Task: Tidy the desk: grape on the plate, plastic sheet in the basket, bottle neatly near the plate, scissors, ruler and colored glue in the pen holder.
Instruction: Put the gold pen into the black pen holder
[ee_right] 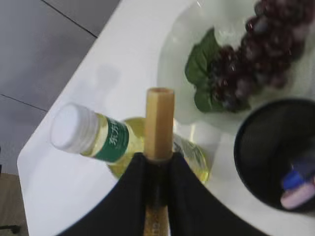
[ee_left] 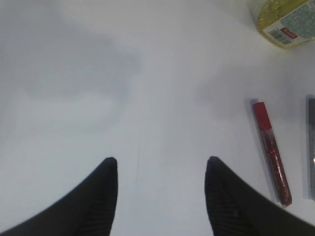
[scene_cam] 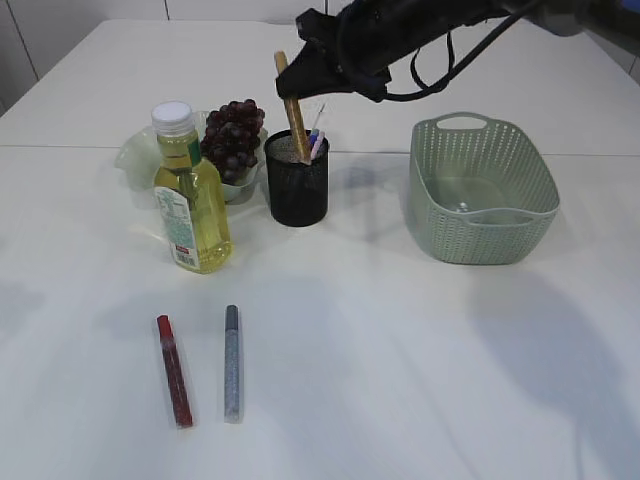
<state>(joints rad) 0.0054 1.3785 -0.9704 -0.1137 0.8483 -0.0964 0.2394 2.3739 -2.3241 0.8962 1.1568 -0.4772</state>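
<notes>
My right gripper point(scene_cam: 297, 82) point(ee_right: 158, 158) is shut on the wooden ruler point(scene_cam: 291, 105) point(ee_right: 159, 123), whose lower end stands in the black mesh pen holder point(scene_cam: 297, 180) point(ee_right: 275, 157). Scissors handles point(scene_cam: 317, 140) point(ee_right: 298, 189) show in the holder. Dark grapes point(scene_cam: 233, 135) point(ee_right: 256, 59) lie on the clear plate point(scene_cam: 135, 155) point(ee_right: 172, 59). The yellow bottle point(scene_cam: 190, 195) point(ee_right: 98, 137) stands in front of the plate. A red glue pen point(scene_cam: 173, 368) point(ee_left: 271, 150) and a grey glue pen point(scene_cam: 231, 362) point(ee_left: 311, 142) lie on the table. My left gripper point(ee_left: 161, 164) is open over bare table, left of the red pen.
A green basket point(scene_cam: 483, 190) stands right of the pen holder; a clear sheet seems to lie in its bottom. The white table point(scene_cam: 400, 360) stretches around the glue pens. The table's far left edge and grey floor show in the right wrist view.
</notes>
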